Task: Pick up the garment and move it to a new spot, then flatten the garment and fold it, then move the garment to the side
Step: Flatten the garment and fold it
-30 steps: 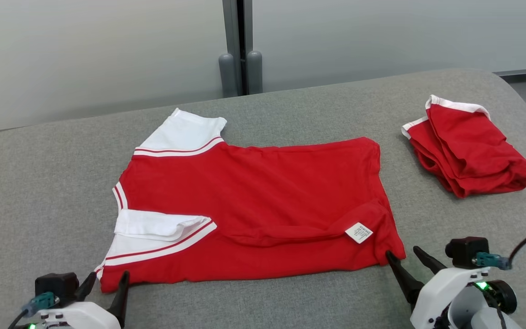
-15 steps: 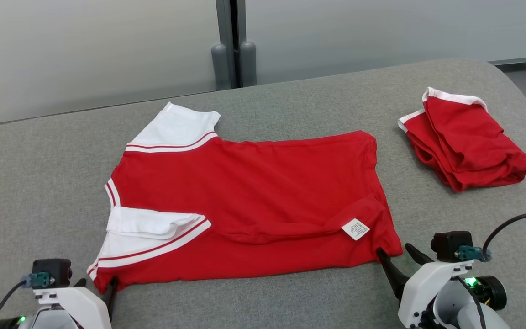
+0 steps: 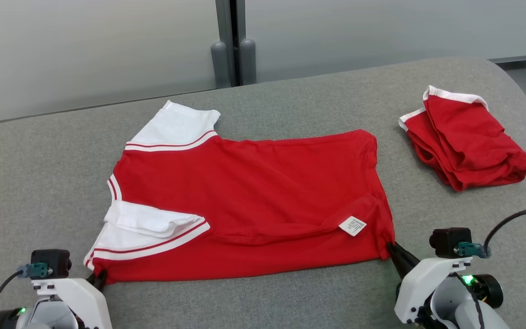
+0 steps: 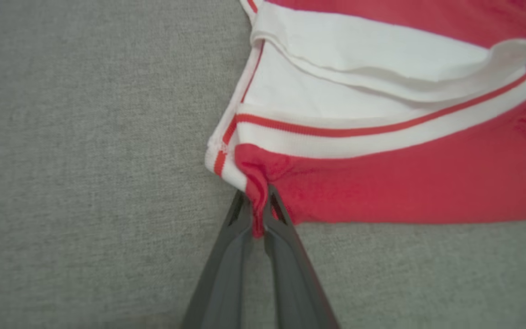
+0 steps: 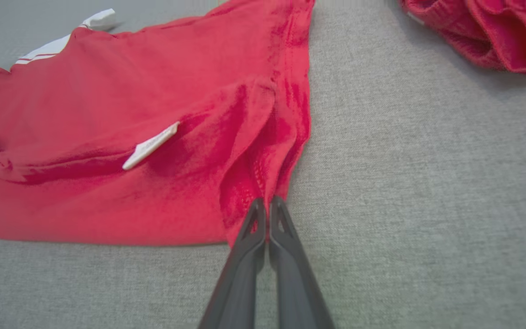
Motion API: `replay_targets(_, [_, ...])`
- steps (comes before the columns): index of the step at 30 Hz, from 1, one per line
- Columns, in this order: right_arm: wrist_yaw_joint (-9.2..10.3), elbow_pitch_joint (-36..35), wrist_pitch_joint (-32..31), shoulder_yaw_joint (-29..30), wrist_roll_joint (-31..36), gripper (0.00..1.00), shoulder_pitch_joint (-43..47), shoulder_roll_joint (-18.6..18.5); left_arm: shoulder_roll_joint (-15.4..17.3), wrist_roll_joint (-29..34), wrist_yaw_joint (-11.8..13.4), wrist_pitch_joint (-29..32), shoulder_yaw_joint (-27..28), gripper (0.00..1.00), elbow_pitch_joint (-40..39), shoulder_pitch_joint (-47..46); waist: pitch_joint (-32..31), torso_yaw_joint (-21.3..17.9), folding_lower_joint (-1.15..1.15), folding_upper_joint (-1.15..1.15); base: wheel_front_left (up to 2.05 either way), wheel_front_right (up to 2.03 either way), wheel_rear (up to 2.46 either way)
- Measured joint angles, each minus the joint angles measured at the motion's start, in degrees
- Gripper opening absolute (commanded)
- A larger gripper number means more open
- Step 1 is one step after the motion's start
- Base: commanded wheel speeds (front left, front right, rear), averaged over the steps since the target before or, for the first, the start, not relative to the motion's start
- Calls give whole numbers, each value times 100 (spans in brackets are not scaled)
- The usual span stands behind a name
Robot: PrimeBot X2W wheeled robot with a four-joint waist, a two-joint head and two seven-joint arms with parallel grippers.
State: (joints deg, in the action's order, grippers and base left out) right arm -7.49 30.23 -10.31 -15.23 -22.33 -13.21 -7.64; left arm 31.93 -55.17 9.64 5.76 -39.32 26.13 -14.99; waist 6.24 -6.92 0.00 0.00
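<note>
Head view: left gripper (image 3: 99, 277) and right gripper (image 3: 391, 248) clamped on garment (image 3: 254, 201) corners, fingertips half-hidden.

Garment (image 3: 254, 196): soft red knit cloth, matt, creased; sleeves (image 3: 178, 125) white cloth with red-striped ribbed bands. Label (image 3: 352, 225) at garment's right corner nearest me: thin, white, printed; papery or woven, can't tell. Surface (image 3: 39, 160) under garment: grey woven cloth, coarse, matt. Folded pile (image 3: 468, 141) right of garment: same red matt cloth. My fingers (image 4: 224, 274) at garment's near edge: dark grey, smooth, matt plastic. My wrist shells (image 3: 420, 278): white smooth plastic, slight sheen
</note>
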Motion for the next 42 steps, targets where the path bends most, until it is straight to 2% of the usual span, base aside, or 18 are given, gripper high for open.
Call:
replay_targets(4, [-1,-185,-77,-2,-122,0,103,-142,149,-92,64,42,19,0,-332,274,-132,32,0,0,0,0,0])
replay_targets(7, [-1,-436,-320,-41,-282,0,358,-346,338,-142,224,137,24,0,-736,572,-232,73,0,0,0,0,0])
replay_targets(12, [-8,-1003,-791,127,-559,0,811,-684,687,-276,609,358,35,0,-1685,1206,-323,173,0,0,0,0,0])
replay_targets(13, [-8,-1269,-1044,210,-666,0,1009,-795,824,-314,776,465,29,0,-2084,1444,-333,216,0,0,0,0,0])
replay_targets(14, [-8,-1269,-1044,210,-666,0,1009,-795,824,-314,776,465,29,0,-2084,1444,-333,216,0,0,0,0,0])
replay_targets(15, [-8,-1555,-1368,271,-797,0,1226,-854,939,-363,953,550,18,0,-2480,1647,-337,257,0,0,0,0,0])
replay_targets(16, [-8,-1555,-1368,271,-797,0,1226,-854,939,-363,953,550,18,0,-2480,1647,-337,257,0,0,0,0,0])
replay_targets(21, [-7,-2327,-2052,557,-950,0,1820,-1031,1227,-435,1397,824,-70,0,-3371,2142,-330,345,0,0,0,0,0])
replay_targets(25, [-7,-2754,-2395,905,-886,0,2104,-1001,1397,-443,1601,945,-94,0,-3799,2327,-300,391,0,0,0,0,0])
replay_targets(26, [-7,-2796,-2517,954,-869,0,2163,-977,1422,-444,1617,972,-86,7,-3860,2330,-292,404,0,0,0,0,0])
replay_targets(27, [-7,-2843,-2606,996,-821,28,2220,-940,1439,-443,1642,996,-89,47,-3879,2330,-285,416,0,0,0,0,0])
replay_targets(28, [-7,-2894,-2679,1044,-793,64,2259,-888,1452,-442,1647,1035,-99,100,-3889,2329,-278,424,0,0,0,0,0])
replay_targets(29, [-7,-2926,-2772,1088,-767,100,2273,-826,1452,-443,1647,1051,-107,100,-3891,2327,-274,430,0,0,0,0,0])
replay_targets(36, [-7,-3353,-3047,1441,-703,100,2356,-631,1679,-266,1605,1226,-98,100,-3988,2014,-254,432,0,0,0,0,0])
replay_targets(42, [-3,-3817,-2583,1792,-973,100,1848,-524,2072,326,1447,1307,151,100,-4205,950,-89,388,0,0,0,0,0])
